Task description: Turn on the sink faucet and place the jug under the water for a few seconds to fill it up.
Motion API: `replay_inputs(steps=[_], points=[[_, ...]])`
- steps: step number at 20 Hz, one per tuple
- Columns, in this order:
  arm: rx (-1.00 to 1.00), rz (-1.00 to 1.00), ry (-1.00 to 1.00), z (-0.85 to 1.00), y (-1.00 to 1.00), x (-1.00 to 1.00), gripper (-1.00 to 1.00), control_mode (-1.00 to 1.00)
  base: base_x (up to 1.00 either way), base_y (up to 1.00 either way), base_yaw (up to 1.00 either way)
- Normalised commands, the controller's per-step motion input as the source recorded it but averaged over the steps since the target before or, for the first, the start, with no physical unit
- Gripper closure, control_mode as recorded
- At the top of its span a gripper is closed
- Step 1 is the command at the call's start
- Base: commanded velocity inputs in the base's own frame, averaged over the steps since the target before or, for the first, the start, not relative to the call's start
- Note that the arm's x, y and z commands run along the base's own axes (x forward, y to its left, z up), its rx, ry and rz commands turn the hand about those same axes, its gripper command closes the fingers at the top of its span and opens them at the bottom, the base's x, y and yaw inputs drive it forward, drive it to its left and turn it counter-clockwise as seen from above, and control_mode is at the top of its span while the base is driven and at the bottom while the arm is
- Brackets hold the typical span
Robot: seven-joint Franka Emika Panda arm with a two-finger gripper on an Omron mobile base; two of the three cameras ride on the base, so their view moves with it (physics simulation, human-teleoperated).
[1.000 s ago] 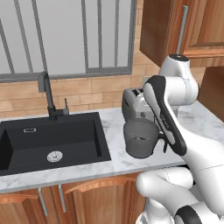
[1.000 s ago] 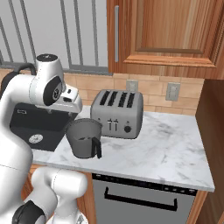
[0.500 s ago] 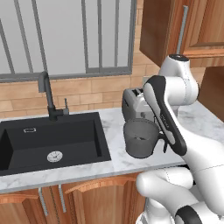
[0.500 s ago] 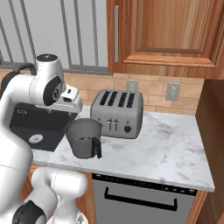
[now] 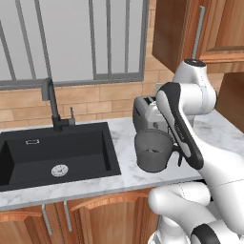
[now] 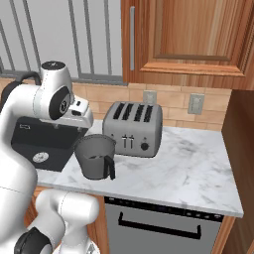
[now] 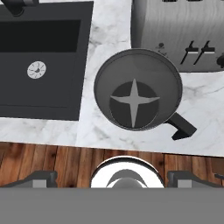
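Jug [image 5: 152, 151] is sitting upright on the white marble counter [image 6: 188, 163], just in front of the silver four-slot toaster [image 6: 132, 128] and a bit to the right of the sink [image 5: 55, 152]. Its black handle [image 6: 108, 166] sticks out toward the front edge of the counter, and from the hand view you look straight down into its open mouth, with a pale star shape on the bottom. Nothing is touching it.

Sink basin is black with a round silver drain [image 5: 59, 170], set into the marble on the left. The sink faucet [image 5: 51, 103] stands at the back rim, tall and dark, with its little side lever [image 5: 72, 113] next to the neck.

Arm is folded up above the counter, with the forearm crossing in front of the toaster in the left base view. The hand looks down on the jug from above, well clear of it. As for the gripper [image 7: 111, 179], only the two dark finger tips [image 7: 41, 178] peek in at the bottom of the hand view, spread wide apart with nothing between them, so the jaws stand apart and empty.
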Motion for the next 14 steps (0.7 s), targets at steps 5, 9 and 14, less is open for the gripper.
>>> replay_inputs(steps=[5, 9, 14], points=[[0.0, 0.0, 0.0, 0.0, 0.02, 0.0, -1.0, -1.0, 0.0, 0.0, 0.0], [0.0, 0.0, 0.0, 0.0, 0.04, 0.0, -1.0, 1.0, -0.01, 0.25, 0.0], [0.0, 0.0, 0.0, 0.0, 0.0, 0.0, -1.0, 1.0, 0.0, 0.48, 0.0]])
